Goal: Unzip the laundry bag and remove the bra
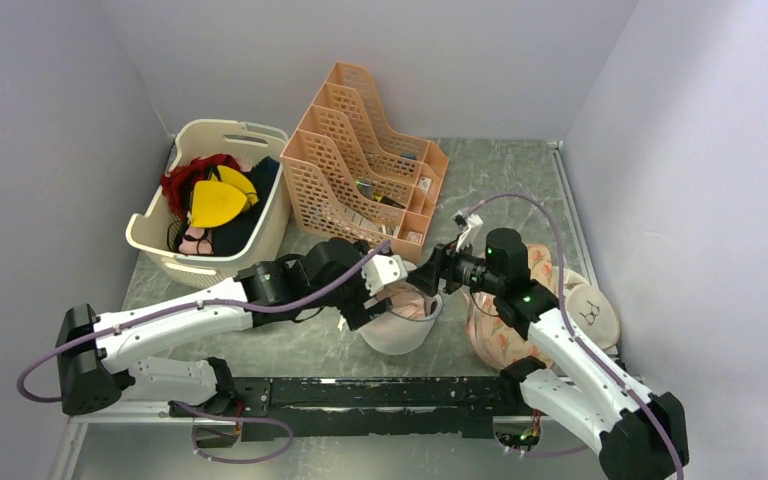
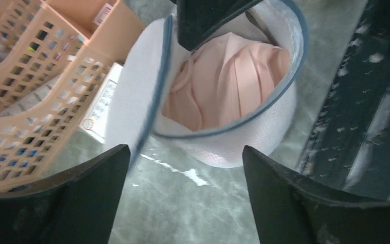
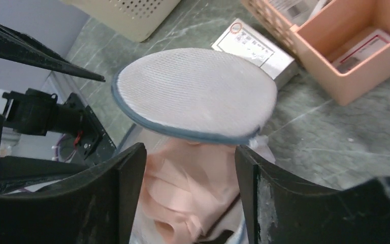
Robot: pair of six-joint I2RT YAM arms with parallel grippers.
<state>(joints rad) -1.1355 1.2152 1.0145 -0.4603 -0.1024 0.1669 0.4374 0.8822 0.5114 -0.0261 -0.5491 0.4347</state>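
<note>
The laundry bag (image 1: 398, 330) is a white mesh drum standing at the table's middle front, unzipped. Its round blue-edged lid (image 3: 195, 94) is flipped up. The pale pink bra (image 2: 228, 76) lies bunched inside and also shows in the right wrist view (image 3: 193, 188). My right gripper (image 3: 190, 173) is open, its fingers (image 3: 124, 198) above the bag's rim, by the raised lid. In the top view it (image 1: 438, 272) comes from the right. My left gripper (image 2: 185, 168) is open and empty, just beside the bag's rim on its left (image 1: 385, 288).
A cream basket (image 1: 155, 245) of red, yellow and black clothes stands at back left. A peach file organiser (image 1: 360, 160) stands behind the bag, a white labelled box (image 3: 256, 48) at its foot. A peach printed pad (image 1: 500, 335) and a white disc (image 1: 590, 315) lie right. A black rail (image 1: 380, 395) runs along the front.
</note>
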